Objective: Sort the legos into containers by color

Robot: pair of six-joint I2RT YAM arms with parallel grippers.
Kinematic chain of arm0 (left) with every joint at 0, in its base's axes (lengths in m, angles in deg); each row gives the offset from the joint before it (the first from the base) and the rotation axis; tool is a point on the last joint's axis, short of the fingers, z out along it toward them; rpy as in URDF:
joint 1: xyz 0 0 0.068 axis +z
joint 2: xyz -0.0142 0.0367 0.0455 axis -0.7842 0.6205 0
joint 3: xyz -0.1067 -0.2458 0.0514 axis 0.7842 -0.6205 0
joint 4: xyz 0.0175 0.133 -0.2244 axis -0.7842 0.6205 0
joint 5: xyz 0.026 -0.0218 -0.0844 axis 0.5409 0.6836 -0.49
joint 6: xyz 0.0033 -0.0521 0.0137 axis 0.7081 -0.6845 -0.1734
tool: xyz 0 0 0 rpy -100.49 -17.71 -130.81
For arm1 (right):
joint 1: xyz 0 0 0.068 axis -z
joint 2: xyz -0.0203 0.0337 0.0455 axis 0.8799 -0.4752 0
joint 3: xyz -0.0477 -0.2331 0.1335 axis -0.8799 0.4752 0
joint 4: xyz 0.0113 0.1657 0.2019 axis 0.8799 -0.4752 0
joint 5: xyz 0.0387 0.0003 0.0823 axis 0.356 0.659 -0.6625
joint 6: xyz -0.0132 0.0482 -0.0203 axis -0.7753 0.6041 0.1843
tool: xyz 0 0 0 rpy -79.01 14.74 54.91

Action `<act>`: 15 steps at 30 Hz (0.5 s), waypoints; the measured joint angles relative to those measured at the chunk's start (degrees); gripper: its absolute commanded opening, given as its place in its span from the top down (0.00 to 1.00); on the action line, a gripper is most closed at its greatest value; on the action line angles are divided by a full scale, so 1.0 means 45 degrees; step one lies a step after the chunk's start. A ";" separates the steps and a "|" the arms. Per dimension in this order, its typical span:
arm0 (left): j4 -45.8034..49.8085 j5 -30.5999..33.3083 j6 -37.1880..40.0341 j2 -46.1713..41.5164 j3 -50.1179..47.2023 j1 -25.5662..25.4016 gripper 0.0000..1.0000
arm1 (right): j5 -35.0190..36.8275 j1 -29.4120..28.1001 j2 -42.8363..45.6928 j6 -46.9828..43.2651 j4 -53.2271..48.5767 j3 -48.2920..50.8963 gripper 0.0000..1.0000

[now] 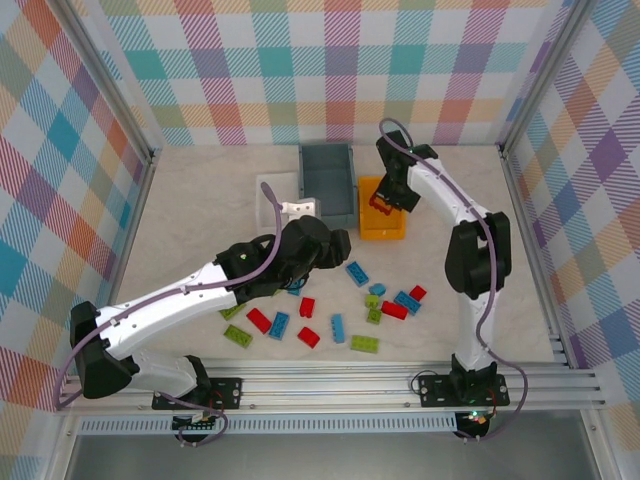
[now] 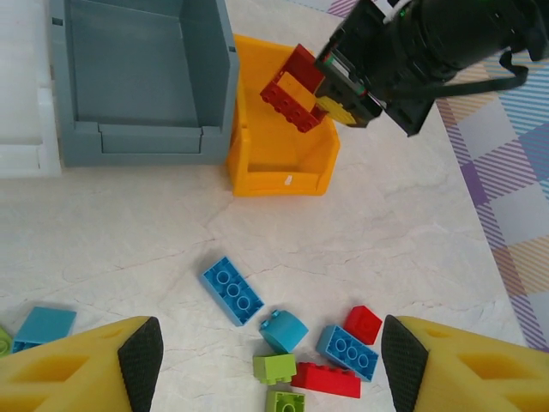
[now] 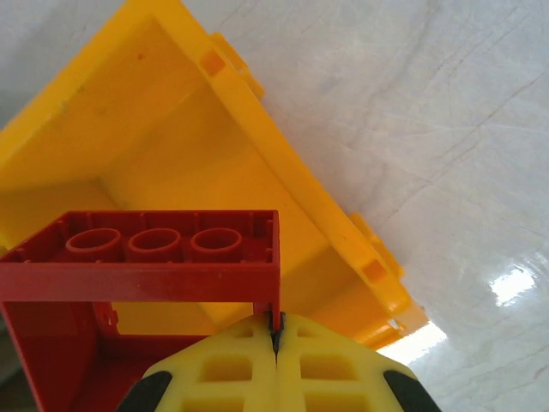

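Three bins at rear of pale marbled tabletop: white tray, grey-blue bin, orange-yellow bin. Plaid walls enclose cell. Aluminium rail along near edge. Right gripper pinches red brick above orange-yellow bin. Left gripper gapes empty over loose legos, perhaps sixteen, scattered mid-table.

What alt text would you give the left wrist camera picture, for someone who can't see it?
The right gripper, shut on a red brick, holds it above an orange-yellow bin. A grey-blue bin stands beside it, with blue, red and green bricks scattered on the table nearer the camera. At the bottom edge the left gripper stands open.
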 measured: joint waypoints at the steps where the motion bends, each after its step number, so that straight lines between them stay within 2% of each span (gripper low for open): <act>1: 0.0000 0.0000 0.0000 0.0000 0.0000 0.0000 0.30 | 0.0029 0.0000 -0.0277 0.0058 -0.0170 -0.0364 1.00; 4: 0.0010 0.0000 0.0039 -0.0005 0.0000 0.0000 0.30 | 0.0000 0.0000 -0.0991 0.0117 -0.0495 -0.1030 1.00; 11: 0.0189 0.0005 0.0141 -0.0005 -0.0005 0.0000 0.30 | -0.0233 -0.0010 -0.1579 -0.0049 -0.0928 -0.1379 0.68; 15: 0.0675 0.0189 0.0073 -0.0112 -0.0185 0.0000 0.30 | -0.0209 -0.0121 -0.1438 -0.0233 -0.0957 -0.1477 0.63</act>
